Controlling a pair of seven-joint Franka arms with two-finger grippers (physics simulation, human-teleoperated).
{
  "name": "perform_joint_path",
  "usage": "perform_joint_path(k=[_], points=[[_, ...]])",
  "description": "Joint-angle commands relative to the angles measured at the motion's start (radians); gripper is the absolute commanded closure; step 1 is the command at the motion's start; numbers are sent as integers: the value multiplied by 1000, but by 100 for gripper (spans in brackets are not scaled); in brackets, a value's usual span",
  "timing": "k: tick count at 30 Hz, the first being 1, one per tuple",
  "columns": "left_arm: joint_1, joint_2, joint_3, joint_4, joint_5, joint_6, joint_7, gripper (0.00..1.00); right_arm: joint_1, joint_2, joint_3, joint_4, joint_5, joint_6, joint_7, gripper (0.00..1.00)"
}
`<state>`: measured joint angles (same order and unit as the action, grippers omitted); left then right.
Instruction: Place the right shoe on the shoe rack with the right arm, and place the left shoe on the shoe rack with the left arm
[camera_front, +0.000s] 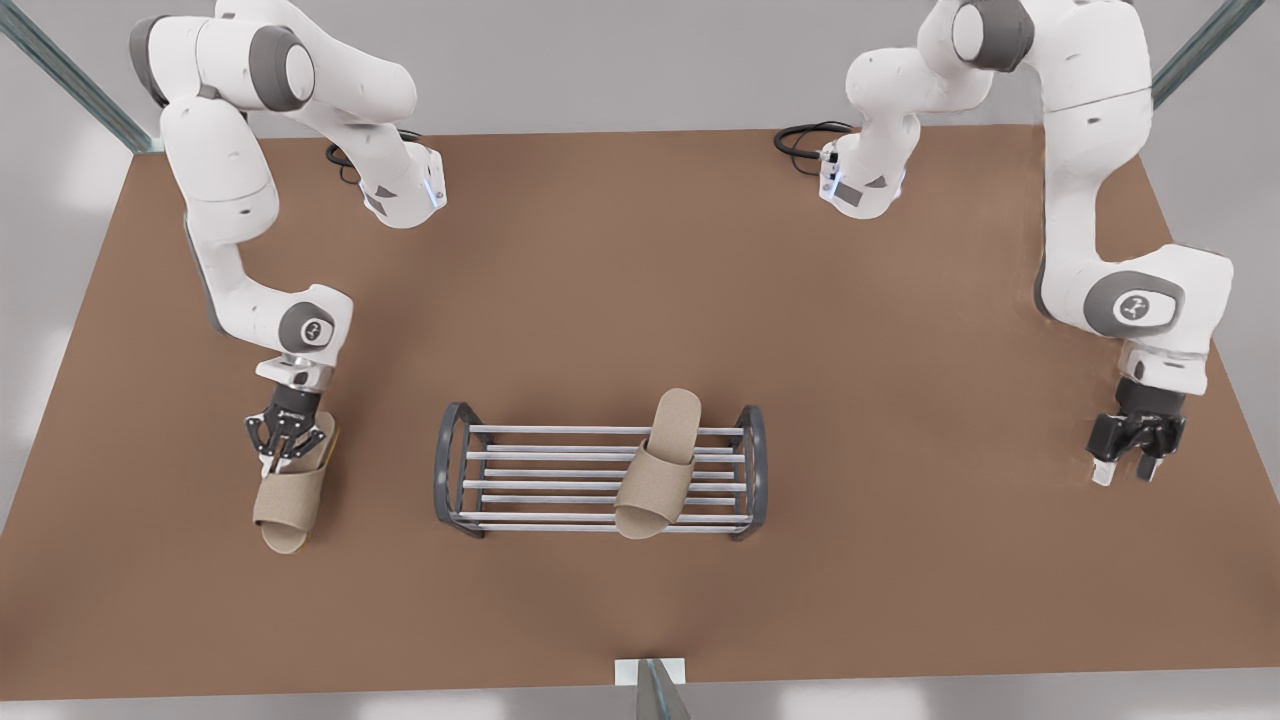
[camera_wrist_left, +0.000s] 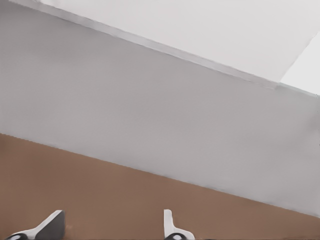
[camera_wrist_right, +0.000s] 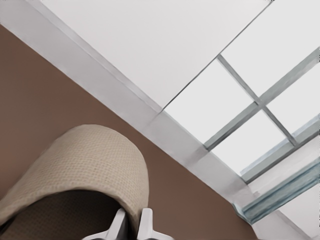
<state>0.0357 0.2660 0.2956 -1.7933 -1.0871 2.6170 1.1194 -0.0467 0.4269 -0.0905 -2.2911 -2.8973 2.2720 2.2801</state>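
Beige woven slipper (camera_front: 290, 492), soft and light, is pinched at its strap edge by the right end effector (camera_front: 283, 447); left end effector (camera_front: 1128, 468) waits, spread wide.

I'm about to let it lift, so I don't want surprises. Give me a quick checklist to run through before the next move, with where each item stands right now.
1. Right claw pinching the table slipper: its fingers are closed on the slipper's upper band. Ok.
2. Table slipper off the tabletop: cannot tell.
3. Free room on the shoe rack: the bars toward the front view's left are bare. Ok.
4. Rack slipper settled: it lies across the bars toward the front view's right. Ok.
5. Left claw out of the way: open, empty, waiting far off at the front view's right. Ok.
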Motion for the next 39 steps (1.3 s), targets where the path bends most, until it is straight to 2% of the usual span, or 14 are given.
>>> perform_joint_path(k=[1, 2, 3, 4, 5, 6, 10, 14, 18, 22, 25, 26, 34, 39], points=[[-42, -68, 28, 104, 868, -1048, -937, 0, 8, -14, 0, 13, -784, 21, -11, 75], [-94, -73, -56, 104, 882, -1040, -1398, 0, 17, -28, -2, 21, -784, 23, -8, 75], [-94, -57, -193, 107, 1050, -1016, -1577, 0, 22, -69, 1, 59, -786, 167, -8, 75], [-94, -39, -285, 109, 1167, -1019, -1486, 0, 36, -114, 8, 91, -786, 271, 7, 75], [-91, -21, -302, 117, 1147, -1042, -1106, 0, 62, -157, 9, 120, -786, 363, 25, 75], [-86, -16, -297, 118, 1106, -1074, -1032, 0, 103, -204, 11, 174, -784, 520, 74, 75], [-85, -2, -294, 143, 1104, -1078, -1018, 0, 258, -313, 55, 360, -608, 1007, 99, 75], [-85, -5, -294, 176, 1102, -1115, -1020, 0, 401, -389, 63, 438, -508, 1247, 104, 75], [-85, -7, -296, 180, 1101, -1120, -1033, 0, 499, -410, 61, 433, -505, 1248, 105, 75], [-85, -13, -297, 181, 1099, -1140, -1033, 0, 591, -307, 23, 482, -470, 1247, 107, 76], [-85, -11, -299, 187, 1099, -1144, -1033, 0, 602, -278, -64, 545, -477, 1248, 91, 76], [-85, -11, -299, 187, 1099, -1146, -1033, 0, 616, -274, -63, 550, -474, 1248, 94, 78], [-85, -13, -300, 192, 1099, -1146, -1035, 0, 659, -206, -77, 588, -461, 1248, 104, 78], [-85, -24, -302, 193, 1099, -1163, -1037, 0, 688, -139, -153, 645, -462, 1245, 104, 78]])
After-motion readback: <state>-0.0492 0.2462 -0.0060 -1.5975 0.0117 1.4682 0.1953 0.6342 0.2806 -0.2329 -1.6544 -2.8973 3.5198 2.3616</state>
